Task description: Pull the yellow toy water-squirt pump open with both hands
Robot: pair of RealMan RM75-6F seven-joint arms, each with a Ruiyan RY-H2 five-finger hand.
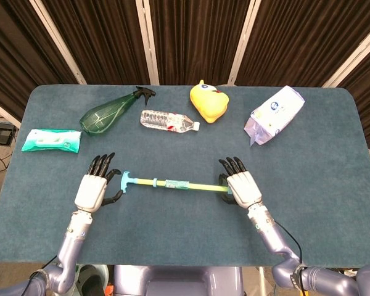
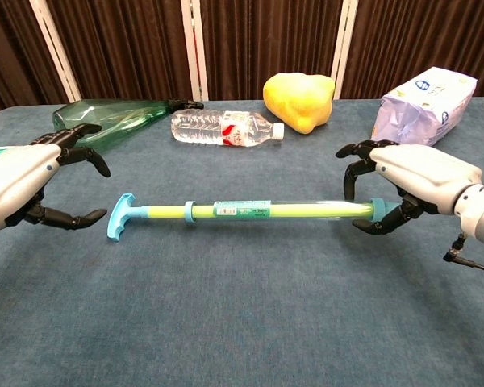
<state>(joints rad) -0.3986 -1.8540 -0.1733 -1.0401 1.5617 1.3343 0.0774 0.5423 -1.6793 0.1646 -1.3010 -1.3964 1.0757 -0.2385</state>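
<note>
Blue-carpeted table [image 1: 333, 185] carries the yellow pump [image 1: 172, 184], whose right end the right hand [image 1: 242, 189] grips, while the left hand [image 1: 94, 190] hovers spread just beside its handle.

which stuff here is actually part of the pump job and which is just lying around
Part of the job:
- yellow toy water-squirt pump
- right hand, fingers curled round the pump's barrel end
- left hand, open beside the blue T-handle

Just lying about:
- green spray bottle
- clear water bottle
- yellow duck toy
- tissue pack
- green wipes packet
</note>
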